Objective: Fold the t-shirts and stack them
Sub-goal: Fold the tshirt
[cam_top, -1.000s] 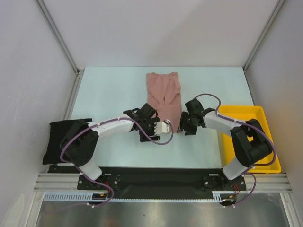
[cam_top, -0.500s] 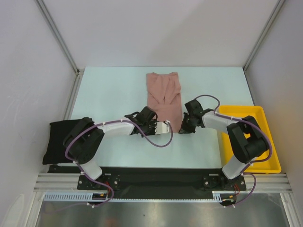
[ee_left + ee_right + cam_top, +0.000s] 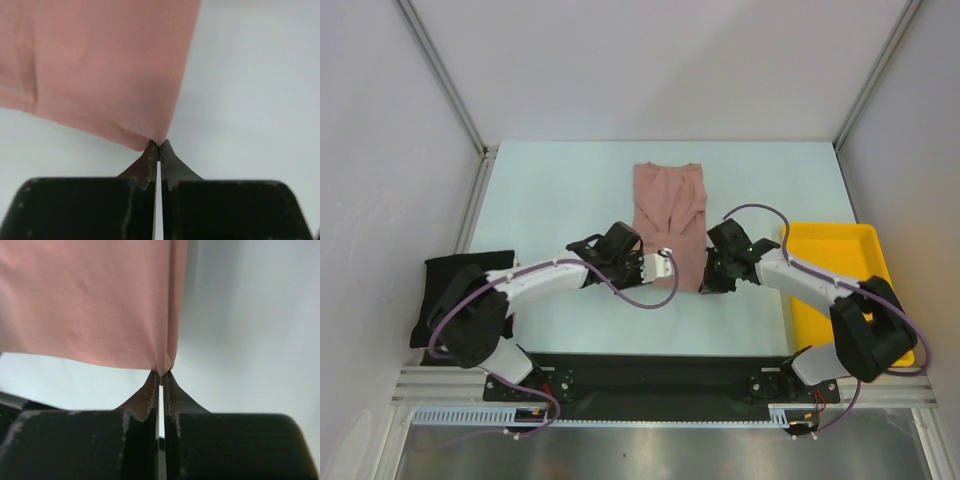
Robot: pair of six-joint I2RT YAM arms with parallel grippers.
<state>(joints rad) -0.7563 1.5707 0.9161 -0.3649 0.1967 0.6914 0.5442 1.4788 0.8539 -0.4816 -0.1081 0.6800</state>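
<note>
Pink cloth, thin and limp, is what both arms have hold of: the pink t-shirt (image 3: 668,205) lies on the table (image 3: 550,190) as a long narrow strip reaching away ahead of both sets of fingertips. The left gripper (image 3: 159,147) is closed tight on its near left corner, with just a small peak of fabric caught between the tips. The right gripper (image 3: 161,376) is closed the same way on the near right corner, where two layers seem to meet at the edge. Such cloth is likely light, soft and without stiffness, so it will sag and drape between the two pinches and could slip out of so small a bite. The corners look the right places to hold for carrying the near edge over evenly. A black t-shirt (image 3: 445,290) lies well off to the left of the left fingers, back beside that arm's base, and a yellow tray (image 3: 825,235) sits to the right of the right fingers. Neither appears to block a fold forward.
</note>
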